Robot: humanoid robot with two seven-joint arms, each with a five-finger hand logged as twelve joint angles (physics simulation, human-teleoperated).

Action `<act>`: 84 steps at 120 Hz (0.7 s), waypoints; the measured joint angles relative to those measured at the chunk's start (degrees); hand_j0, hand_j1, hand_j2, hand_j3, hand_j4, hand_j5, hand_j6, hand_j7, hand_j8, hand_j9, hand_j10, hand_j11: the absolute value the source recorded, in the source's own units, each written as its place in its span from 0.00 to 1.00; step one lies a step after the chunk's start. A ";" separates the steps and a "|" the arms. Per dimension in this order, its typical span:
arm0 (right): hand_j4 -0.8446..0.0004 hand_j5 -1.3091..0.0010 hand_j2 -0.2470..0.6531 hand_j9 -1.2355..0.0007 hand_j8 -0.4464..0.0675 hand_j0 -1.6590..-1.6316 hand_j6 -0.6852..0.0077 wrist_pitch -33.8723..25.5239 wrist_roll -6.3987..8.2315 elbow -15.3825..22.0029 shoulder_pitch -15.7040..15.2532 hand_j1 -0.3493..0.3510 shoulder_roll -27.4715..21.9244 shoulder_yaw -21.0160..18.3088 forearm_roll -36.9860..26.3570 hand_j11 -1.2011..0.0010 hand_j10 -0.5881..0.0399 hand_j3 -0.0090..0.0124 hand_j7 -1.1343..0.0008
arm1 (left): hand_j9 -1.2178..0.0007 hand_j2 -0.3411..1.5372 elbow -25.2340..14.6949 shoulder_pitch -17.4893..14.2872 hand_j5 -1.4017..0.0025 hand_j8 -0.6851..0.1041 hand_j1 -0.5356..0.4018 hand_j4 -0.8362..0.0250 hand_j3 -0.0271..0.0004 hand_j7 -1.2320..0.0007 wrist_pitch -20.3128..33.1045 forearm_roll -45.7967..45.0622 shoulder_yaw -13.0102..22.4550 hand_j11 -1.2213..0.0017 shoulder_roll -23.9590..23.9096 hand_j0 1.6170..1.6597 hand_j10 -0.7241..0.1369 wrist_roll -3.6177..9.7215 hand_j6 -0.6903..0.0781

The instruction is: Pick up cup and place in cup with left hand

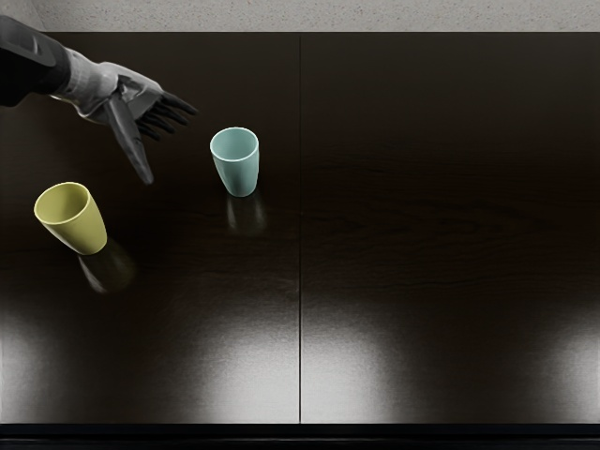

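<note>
My left hand [169,143] reaches in from the upper left edge, above the table, with its thumb spread away from the extended fingers and nothing held. To the right of its fingertips stands a light blue cup [242,173], upright with its mouth up. A yellow cup [84,226] stands upright below the hand, nearer the left edge. The two cups are apart from each other, and the hand touches neither of them.
The dark, glossy table [422,225] has a thin seam running down its middle, to the right of the blue cup. Its far edge borders a grey speckled floor [375,15]; its front edge runs along the bottom.
</note>
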 joint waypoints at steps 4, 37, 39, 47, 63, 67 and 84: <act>0.98 0.99 0.27 0.99 0.84 0.04 0.97 0.00 0.00 -0.05 0.03 0.02 0.00 0.05 0.05 0.98 0.92 0.42 0.98 | 0.99 0.18 0.00 -0.01 0.99 0.86 0.93 0.96 0.99 0.99 0.00 0.01 -0.18 0.99 0.00 0.96 0.83 0.00 0.89; 0.98 0.99 0.27 0.99 0.84 0.04 0.97 0.00 0.00 -0.16 0.01 0.02 0.00 0.12 0.20 0.98 0.92 0.42 0.98 | 0.99 0.18 1.14 -0.03 0.99 0.85 0.93 0.96 0.99 0.99 0.00 1.72 -0.64 0.99 -1.45 0.96 0.83 0.10 0.88; 0.98 0.99 0.27 0.99 0.84 0.04 0.97 0.00 0.00 -0.16 0.01 0.02 0.00 0.12 0.20 0.98 0.92 0.42 0.98 | 0.99 0.18 1.67 0.15 0.99 0.85 0.93 0.96 0.99 0.99 0.00 2.16 -0.64 0.99 -1.34 0.96 0.83 0.12 0.88; 0.98 0.99 0.27 0.99 0.84 0.04 0.97 0.00 0.00 -0.16 0.01 0.02 0.00 0.12 0.20 0.98 0.92 0.42 0.98 | 0.99 0.18 4.04 -0.16 0.99 0.86 0.93 0.96 0.99 0.99 0.00 4.12 -0.47 0.99 -3.71 0.96 0.83 0.14 0.88; 0.98 0.99 0.27 0.99 0.84 0.04 0.97 0.00 0.00 -0.17 0.01 0.02 0.00 0.10 0.20 0.98 0.92 0.42 0.98 | 0.99 0.18 6.16 -1.45 0.99 0.86 0.94 0.96 0.99 0.99 0.22 5.82 0.95 0.99 -10.92 0.96 0.83 0.09 0.89; 0.98 0.99 0.27 0.99 0.84 0.04 0.97 0.00 0.00 -0.17 0.01 0.02 0.00 0.09 0.20 0.98 0.92 0.42 0.98 | 0.99 0.18 6.37 -0.94 0.99 0.86 0.94 0.96 0.99 0.99 2.04 6.03 1.29 0.99 -11.90 0.96 0.83 0.09 0.89; 0.98 0.99 0.27 0.99 0.84 0.04 0.97 -0.01 0.00 -0.17 0.01 0.02 0.00 0.07 0.21 0.98 0.92 0.42 0.98 | 0.99 0.18 6.85 0.65 0.99 0.86 0.94 0.96 0.99 0.99 13.42 6.52 1.50 0.99 -13.28 0.96 0.84 0.10 0.89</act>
